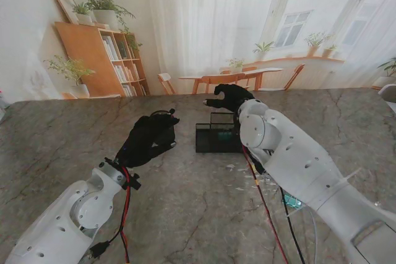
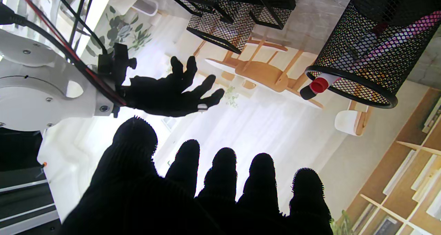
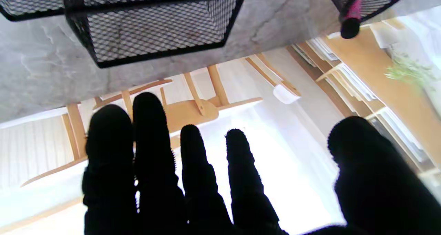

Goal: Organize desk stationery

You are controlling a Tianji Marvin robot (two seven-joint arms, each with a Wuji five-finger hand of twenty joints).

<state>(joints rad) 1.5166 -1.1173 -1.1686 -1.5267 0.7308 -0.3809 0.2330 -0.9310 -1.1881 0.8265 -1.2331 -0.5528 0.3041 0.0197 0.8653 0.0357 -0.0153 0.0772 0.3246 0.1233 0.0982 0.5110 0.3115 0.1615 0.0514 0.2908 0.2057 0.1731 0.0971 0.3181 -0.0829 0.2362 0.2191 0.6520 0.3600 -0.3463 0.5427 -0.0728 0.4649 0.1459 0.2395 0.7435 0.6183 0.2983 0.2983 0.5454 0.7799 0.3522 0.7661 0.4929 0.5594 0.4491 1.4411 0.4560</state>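
Marble-grey table (image 1: 185,214) fronts a wooden bookshelf (image 1: 102,60).

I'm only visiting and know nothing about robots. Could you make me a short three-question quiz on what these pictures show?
1. True or false: the right hand grips a pen.
2. What pokes over the rim of the round mesh cup? A) scissors B) a red-capped marker C) a ruler
3. What is the table surface like?

Key: 1 false, its fingers are apart and hold nothing. 2 B. 3 Grey, marble-like stone.
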